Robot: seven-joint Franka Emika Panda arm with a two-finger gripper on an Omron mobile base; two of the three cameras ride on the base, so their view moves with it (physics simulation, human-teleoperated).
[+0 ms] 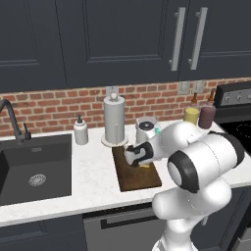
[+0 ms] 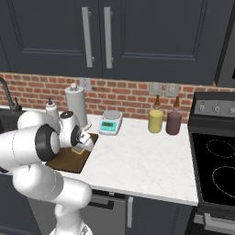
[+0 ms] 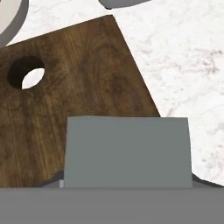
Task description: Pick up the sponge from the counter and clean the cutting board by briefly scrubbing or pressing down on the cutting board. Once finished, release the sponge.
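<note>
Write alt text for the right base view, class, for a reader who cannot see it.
A white robot arm's gripper presses a yellow sponge onto a dark wooden cutting board on a white counter. Behind stand a paper towel roll, a kitchen scale and two bottles against a brick wall, with a black stove to the right.

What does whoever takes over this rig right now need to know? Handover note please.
Gripper: shut on the sponge, held low over the cutting board.
Sponge: grey scrub face toward the hand camera; actual contact with the board cannot be judged.
Cutting board: flat on the counter, in front of the paper towel roll, hole end toward the wall.
Done: sponge picked up and brought over the board.
Left: press or scrub briefly, then release the sponge.
</note>
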